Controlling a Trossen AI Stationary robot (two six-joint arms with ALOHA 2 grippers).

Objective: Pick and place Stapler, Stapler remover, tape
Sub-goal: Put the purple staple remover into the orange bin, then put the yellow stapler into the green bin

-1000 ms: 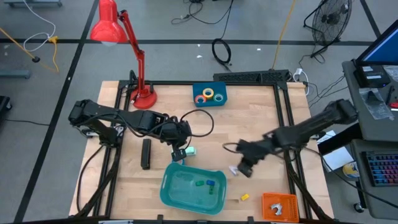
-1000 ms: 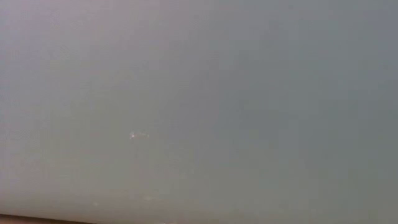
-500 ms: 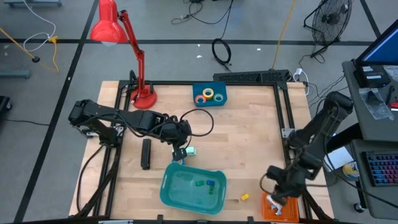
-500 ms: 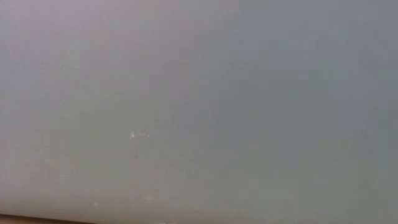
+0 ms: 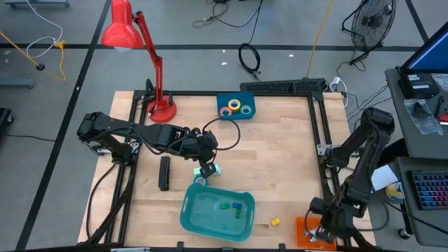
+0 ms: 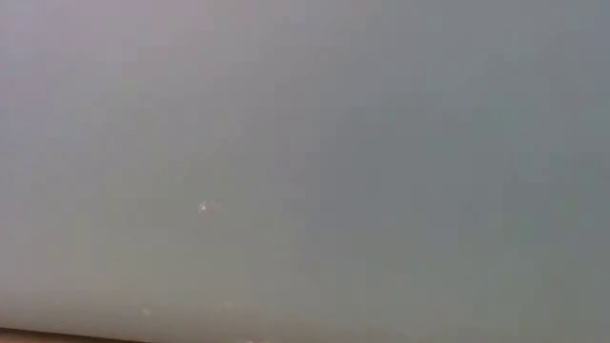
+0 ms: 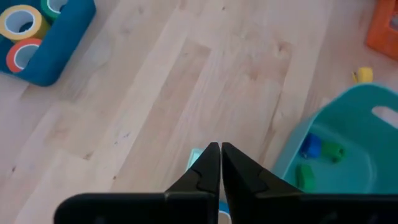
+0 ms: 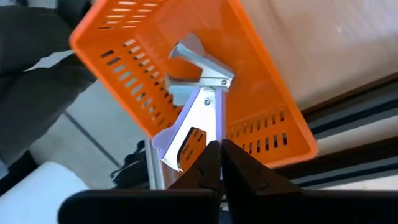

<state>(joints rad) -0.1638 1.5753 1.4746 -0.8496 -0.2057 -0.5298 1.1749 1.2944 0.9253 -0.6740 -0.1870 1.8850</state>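
Note:
The black stapler (image 5: pixel 164 172) lies flat on the wooden table, left of centre. Several tape rolls (image 5: pixel 236 106) sit in a blue tray (image 5: pixel 246 112) at the far edge. My left gripper (image 5: pixel 205 171) (image 7: pixel 220 149) is shut, with its tips at a mint-green block (image 5: pixel 213 170) (image 7: pixel 194 158) next to the teal bin (image 5: pixel 190 203). At the near right corner, my right gripper (image 5: pixel 316 234) (image 8: pixel 219 146) is shut on the metal stapler remover (image 8: pixel 199 81) over the orange basket (image 5: pixel 302 225) (image 8: pixel 124 43). The low view is a blank grey. My left gripper hovers at the mint-green block; whether it touches it, I cannot tell. My right gripper pinches the stapler remover by its pale handle end (image 8: pixel 183 146), at the fingertips. The fingers slant down from above. The remover reaches out past them with its metal jaws (image 8: pixel 196 59) inside the basket's opening.
A red desk lamp (image 5: pixel 157 77) stands at the far left corner. The teal bin (image 7: pixel 348 124) holds a few small coloured cubes. A yellow cube (image 5: pixel 276 221) lies loose between bin and basket. Bare wood spans the table's middle and right.
My right gripper has swung from the table's middle to the near right corner, turning as it went. It has carried the stapler remover over the orange basket. My left gripper has stayed by the mint-green block and rolled slightly.

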